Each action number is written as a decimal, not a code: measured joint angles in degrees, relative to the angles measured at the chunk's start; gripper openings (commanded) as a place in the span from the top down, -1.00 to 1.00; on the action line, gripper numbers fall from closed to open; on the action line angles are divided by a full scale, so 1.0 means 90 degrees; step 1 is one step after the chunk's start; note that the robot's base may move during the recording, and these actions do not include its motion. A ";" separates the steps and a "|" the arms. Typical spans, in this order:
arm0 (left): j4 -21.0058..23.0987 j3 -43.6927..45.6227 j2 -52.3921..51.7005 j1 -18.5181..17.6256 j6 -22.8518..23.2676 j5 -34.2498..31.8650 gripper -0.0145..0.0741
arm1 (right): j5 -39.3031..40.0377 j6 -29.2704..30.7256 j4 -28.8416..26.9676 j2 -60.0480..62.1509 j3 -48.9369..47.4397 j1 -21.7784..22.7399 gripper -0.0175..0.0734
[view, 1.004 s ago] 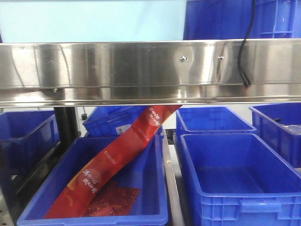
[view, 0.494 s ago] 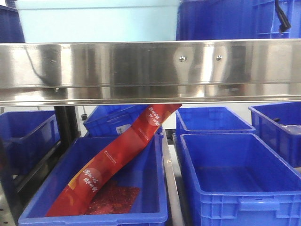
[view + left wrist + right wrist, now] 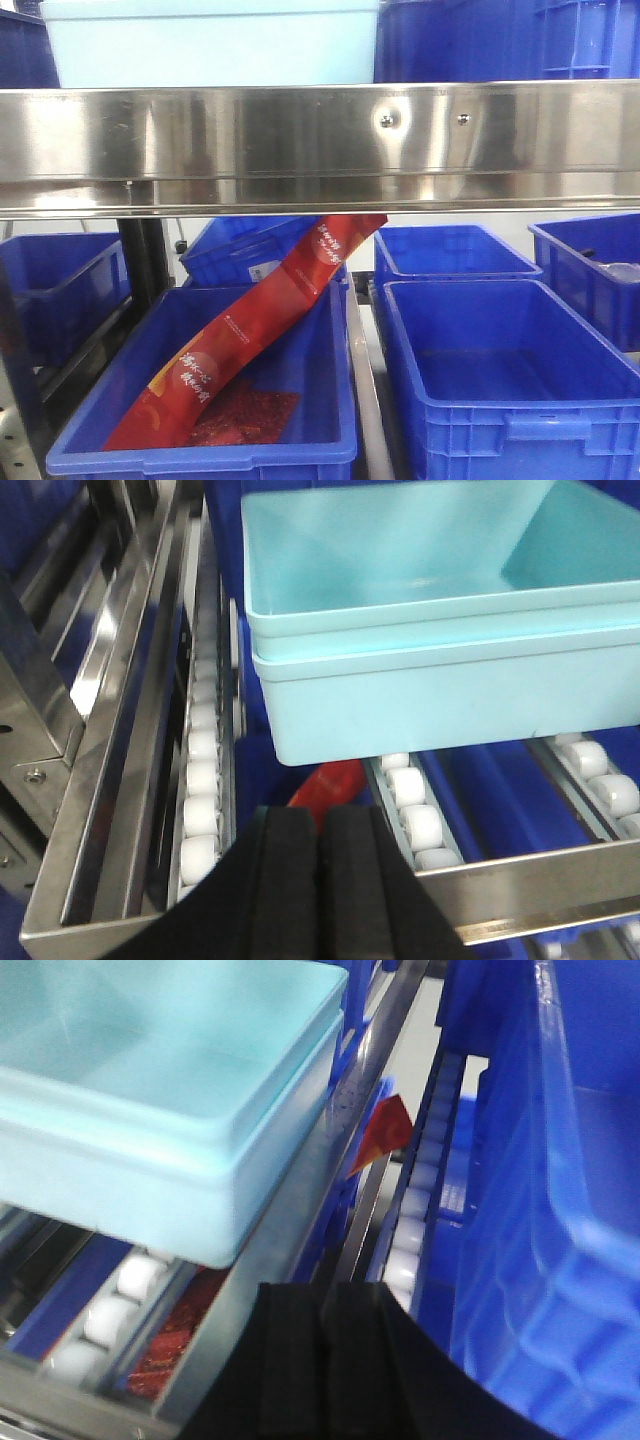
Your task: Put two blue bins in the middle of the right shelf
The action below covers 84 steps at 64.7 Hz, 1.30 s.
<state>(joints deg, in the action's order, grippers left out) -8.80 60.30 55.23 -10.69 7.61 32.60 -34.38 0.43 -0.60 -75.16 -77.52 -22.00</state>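
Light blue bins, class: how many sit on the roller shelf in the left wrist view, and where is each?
2. The upper light blue bin is nested inside the lower light blue bin, which rests on the white rollers. More nested bins inside could be hidden.

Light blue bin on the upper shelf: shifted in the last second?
No. The light blue bin still sits in about the same place against the steel shelf rail; its rim and right edge show, as they did a second ago.
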 measured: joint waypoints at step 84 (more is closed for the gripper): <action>-0.0026 -0.2837 -0.3033 0.0000 0.0000 -0.1143 0.92 | 0.2388 0.0051 0.0475 0.6541 0.5710 0.0000 0.97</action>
<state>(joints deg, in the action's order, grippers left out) -9.03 34.77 27.93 -10.69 7.61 22.32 -12.88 0.89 3.67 -16.29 -26.13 -22.00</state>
